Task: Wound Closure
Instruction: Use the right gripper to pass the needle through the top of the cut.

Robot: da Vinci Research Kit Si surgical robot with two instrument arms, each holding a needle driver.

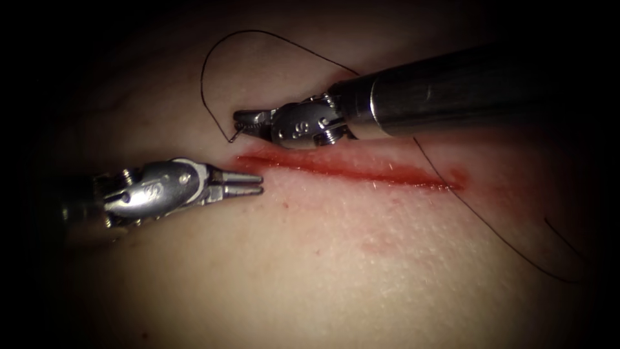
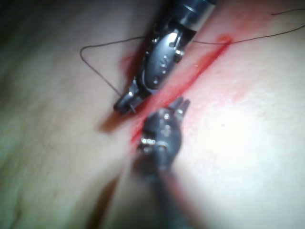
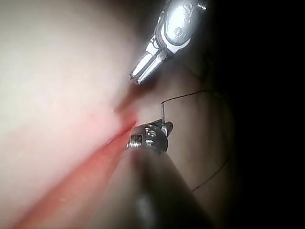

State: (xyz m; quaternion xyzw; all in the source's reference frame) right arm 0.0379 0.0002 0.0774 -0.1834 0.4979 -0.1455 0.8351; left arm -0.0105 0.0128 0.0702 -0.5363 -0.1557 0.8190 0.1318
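Right claw [image 1: 242,123]: clamped on the needle [image 1: 236,136] near its thread end, just above the cut's [image 1: 349,169] left end.
Left claw [image 1: 252,183]: slightly parted, holding nothing, below that end.
Thread [image 1: 213,55]: looped over the tissue [image 1: 336,258].

We count two end effectors: the right end effector [image 1: 240,123] above the left end of the cut, and the left end effector [image 1: 258,183] just below that end. Each one has two jaws, so we see four jaws in all. There is one piece of tissue [image 1: 361,258], and on it one cut [image 1: 349,169], a single long red line. We count one needle [image 1: 236,134], of which we see just a short part at the right end effector. There is one thread [image 1: 213,61], which makes one big loop above the cut and crosses the cut once near its right end.
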